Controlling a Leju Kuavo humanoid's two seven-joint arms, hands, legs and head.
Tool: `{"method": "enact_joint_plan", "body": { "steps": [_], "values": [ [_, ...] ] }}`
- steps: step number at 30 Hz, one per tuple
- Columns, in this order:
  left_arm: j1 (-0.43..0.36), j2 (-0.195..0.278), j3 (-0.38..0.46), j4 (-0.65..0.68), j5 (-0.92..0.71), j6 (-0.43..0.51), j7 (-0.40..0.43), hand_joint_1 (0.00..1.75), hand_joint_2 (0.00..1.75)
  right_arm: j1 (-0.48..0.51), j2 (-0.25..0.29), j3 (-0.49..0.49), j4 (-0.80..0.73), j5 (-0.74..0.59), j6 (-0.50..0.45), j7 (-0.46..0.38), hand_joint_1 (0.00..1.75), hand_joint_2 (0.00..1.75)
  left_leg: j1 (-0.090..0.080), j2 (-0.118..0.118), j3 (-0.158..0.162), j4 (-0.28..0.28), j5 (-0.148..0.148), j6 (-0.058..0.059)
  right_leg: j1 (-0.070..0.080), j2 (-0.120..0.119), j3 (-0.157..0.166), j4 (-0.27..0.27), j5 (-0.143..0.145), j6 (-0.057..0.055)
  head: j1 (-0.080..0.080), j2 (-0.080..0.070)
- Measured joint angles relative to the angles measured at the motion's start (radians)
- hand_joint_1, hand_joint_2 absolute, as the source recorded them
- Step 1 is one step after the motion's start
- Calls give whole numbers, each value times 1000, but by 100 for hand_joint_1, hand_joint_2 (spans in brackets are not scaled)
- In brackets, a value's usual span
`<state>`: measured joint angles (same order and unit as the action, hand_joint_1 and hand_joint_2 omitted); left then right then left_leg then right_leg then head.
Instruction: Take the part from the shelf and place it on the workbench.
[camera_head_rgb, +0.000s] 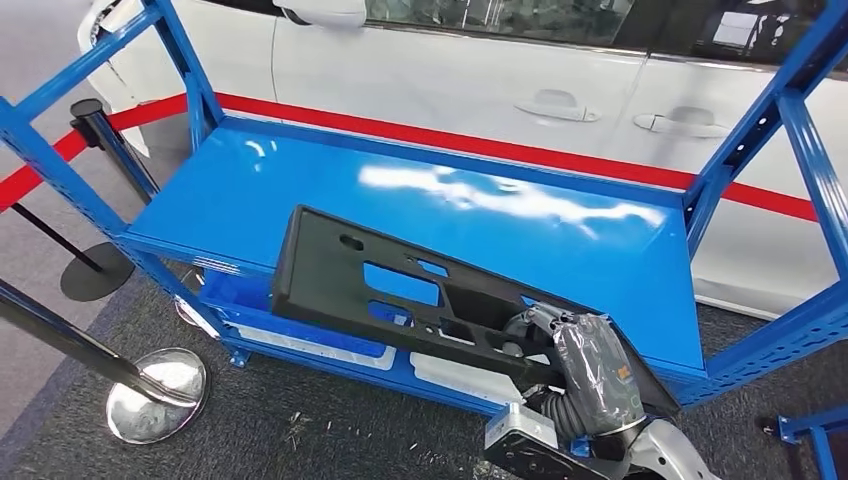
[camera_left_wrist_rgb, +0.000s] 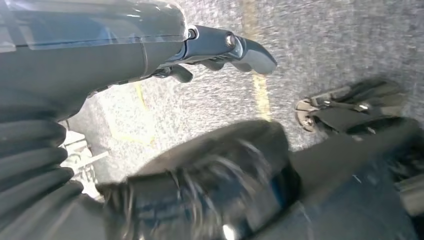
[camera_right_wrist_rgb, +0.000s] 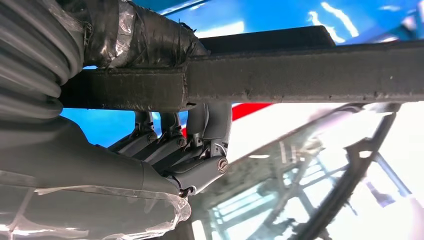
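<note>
The right hand (camera_head_rgb: 560, 350) grips the black part (camera_head_rgb: 400, 290) (a flat panel with cutouts) above the blue shelf (camera_head_rgb: 300, 190). The left hand (camera_left_wrist_rgb: 220, 47) hangs over grey floor, fingers loosely apart, holding nothing.

Silver arm, grey plastic-wrapped hands

The right hand (camera_head_rgb: 585, 365) wears crinkled clear film over grey shell, black ribbed cuff behind it; its grey fingers (camera_right_wrist_rgb: 170, 150) show round pivot screws. The left hand (camera_left_wrist_rgb: 220, 47) looks alike.
</note>
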<state>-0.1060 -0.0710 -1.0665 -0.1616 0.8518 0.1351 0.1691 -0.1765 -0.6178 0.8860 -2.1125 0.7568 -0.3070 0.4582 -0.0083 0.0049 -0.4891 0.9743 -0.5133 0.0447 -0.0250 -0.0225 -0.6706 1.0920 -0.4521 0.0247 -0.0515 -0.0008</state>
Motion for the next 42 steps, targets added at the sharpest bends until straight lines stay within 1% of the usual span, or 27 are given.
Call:
{"method": "enact_joint_plan", "body": {
  "steps": [2,3,4,5,6,8,10,11,12,14,17,19,20,21,23,25,26,28,30,32,33,34,35,37,39,41,42],
  "values": [
    [1,-1,0,0,0,-1,1,0,175,-4,0,9,-2,-1,1,0,175,175,0,-11,-14,1,13,7,1,13,-40,115,-78,2,3,0],
    [1,-1,-1,0,0,-2,1,0,175,-5,0,14,-2,-1,3,0,175,175,-1,-17,-21,3,18,9,1,16,-54,167,-105,3,5,0],
    [1,-2,-2,0,0,-3,1,0,175,-6,0,21,-2,-2,5,1,175,175,-2,-26,-28,5,22,8,1,17,-54,193,-115,3,5,0],
    [2,-2,-4,0,1,-3,1,0,175,-8,0,26,-2,-2,8,1,175,175,-2,-35,-35,10,24,7,1,18,-38,183,-104,4,5,0],
    [2,-2,-6,-1,2,-3,1,0,175,-10,0,31,-3,-2,10,3,175,175,-1,-44,-40,16,24,6,1,22,-5,138,-80,3,5,0],
    [1,-4,-8,-1,4,-3,0,0,175,-13,0,37,-4,-2,12,7,175,175,-1,-62,-53,34,21,-1,-2,54,67,20,-43,-2,5,0],
    [-1,-6,-8,-1,7,-3,-1,0,175,-14,-1,41,-7,1,12,13,175,175,0,-79,-71,51,19,-11,-2,82,96,-35,-40,-7,5,0],
    [-1,-6,-9,-1,8,-3,-1,0,175,-14,-2,43,-9,3,12,16,175,175,1,-87,-78,55,21,-17,0,82,97,-37,-42,-9,5,0],
    [0,-7,-10,-1,9,-3,-2,0,175,-14,-3,44,-11,5,12,20,175,175,2,-97,-83,56,23,-22,-1,73,96,-38,-41,-13,5,0],
    [1,-7,-13,-1,11,-3,-2,0,175,-17,-4,45,-14,9,12,26,175,175,1,-85,-95,74,11,-33,-6,52,100,-47,-37,-22,2,0],
    [0,-7,-18,-1,1,10,-12,0,175,-18,-5,45,-20,16,10,37,175,175,7,-31,-165,217,-60,-53,-9,17,104,-54,-35,-31,-8,0],
    [0,-7,-25,-1,-26,28,-36,0,175,-14,-6,46,-21,22,7,50,175,175,15,-20,-211,305,-81,-62,-9,-7,104,-53,-36,-33,-8,0],
    [0,-7,-31,-1,-42,39,-47,0,175,-12,-7,46,-21,26,5,56,175,175,18,-16,-212,304,-67,-65,-10,-19,105,-53,-36,-33,-8,0],
    [0,-7,-38,-1,-55,49,-54,0,175,-11,-8,46,-21,29,3,61,175,175,21,-9,-194,265,-36,-67,-11,-29,106,-53,-37,-32,-8,0],
    [0,-9,-50,-1,-75,68,-58,0,175,-9,-12,46,-24,33,-1,65,175,175,18,30,-131,137,23,-65,-10,-47,111,-53,-41,-26,-9,0],
    [-1,-13,-61,-1,-92,82,-63,0,175,-8,-18,45,-26,34,-4,66,175,175,9,63,-97,62,41,-55,-5,-63,113,-54,-42,-17,-8,0],
    [0,-15,-68,-1,-102,86,-71,0,175,-7,-21,45,-27,34,-5,67,175,175,3,64,-98,56,38,-48,-1,-73,114,-55,-41,-12,-8,0],
    [1,-18,-83,-1,-121,90,-92,0,175,-7,-27,44,-28,34,-6,70,175,175,5,41,-102,49,45,-33,-1,-89,116,-57,-44,0,-7,0],
    [1,-21,-96,-3,-136,92,-111,0,175,-7,-33,43,-30,35,-8,75,175,175,9,19,-99,39,53,-17,-4,-58,103,-20,-74,6,-3,0],
    [-1,-25,-108,-4,-146,93,-125,0,175,-3,-40,42,-31,36,-11,79,175,175,9,-3,-99,35,58,-4,-3,-4,52,94,-134,4,4,0],
    [-2,-26,-114,-5,-148,93,-130,0,175,0,-44,42,-32,37,-11,82,175,175,8,-14,-100,36,58,-1,0,10,20,158,-159,2,6,0],
    [-1,-28,-119,-5,-150,92,-134,0,175,4,-47,43,-32,37,-12,85,175,175,7,-27,-100,37,59,0,2,17,-3,202,-169,2,7,0],
    [-1,-29,-123,-6,-150,90,-136,0,175,7,-50,43,-32,37,-12,86,175,175,6,-40,-101,39,59,1,3,20,-11,213,-160,1,8,0],
    [-1,-31,-128,-6,-150,80,-135,0,175,8,-55,42,-32,37,-13,88,175,175,5,-68,-101,47,57,-2,2,33,24,130,-96,-1,8,0],
    [-3,-33,-137,-6,-153,68,-133,0,175,9,-61,42,-33,37,-14,89,175,175,5,-95,-109,60,52,-9,-3,78,73,14,-48,-4,9,0],
    [-4,-34,-145,-6,-155,60,-133,0,175,11,-65,42,-35,37,-14,89,175,175,5,-117,-121,69,53,-19,-4,103,90,-29,-44,-8,9,0],
    [-3,-34,-147,-6,-156,57,-133,0,175,12,-67,42,-36,37,-14,90,175,175,5,-129,-126,69,56,-25,-3,94,91,-33,-42,-12,9,0]
  ]
}}
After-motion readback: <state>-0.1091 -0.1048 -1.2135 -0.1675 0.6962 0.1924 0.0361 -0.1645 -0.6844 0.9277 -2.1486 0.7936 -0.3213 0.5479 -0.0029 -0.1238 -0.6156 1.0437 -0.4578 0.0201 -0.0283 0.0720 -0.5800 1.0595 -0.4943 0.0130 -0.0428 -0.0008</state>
